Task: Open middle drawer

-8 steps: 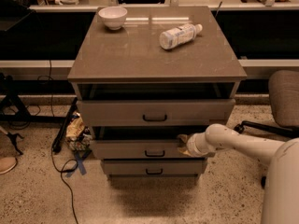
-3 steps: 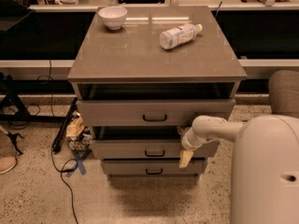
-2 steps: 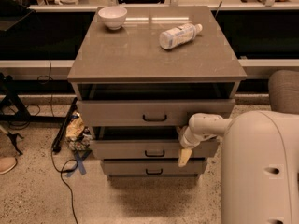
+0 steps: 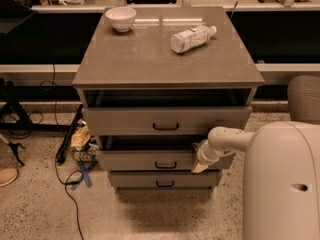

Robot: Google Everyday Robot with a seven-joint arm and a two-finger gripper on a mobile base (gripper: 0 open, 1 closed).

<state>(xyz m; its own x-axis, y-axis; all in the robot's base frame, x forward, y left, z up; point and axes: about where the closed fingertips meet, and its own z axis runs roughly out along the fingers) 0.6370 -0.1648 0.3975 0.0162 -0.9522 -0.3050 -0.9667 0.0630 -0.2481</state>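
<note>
A grey cabinet has three flat drawer fronts with small black bar handles. The middle drawer [image 4: 150,160] sits under the tall top drawer [image 4: 165,120] and above the smallest bottom drawer [image 4: 161,179]; dark gaps show above the top and middle fronts. My white arm comes in from the right. My gripper [image 4: 200,165] hangs pointing down against the right end of the middle drawer front, well right of its handle [image 4: 165,165].
On the cabinet top [image 4: 150,54] stand a white bowl [image 4: 120,18] at the back left and a plastic bottle [image 4: 192,37] lying on its side. Cables and clutter [image 4: 82,141] lie on the floor at the left. A grey chair [image 4: 304,98] stands at the right.
The arm has folded in closer to the camera, so its big white link now fills the lower right. The gripper has turned to point down at the middle drawer's right end.
</note>
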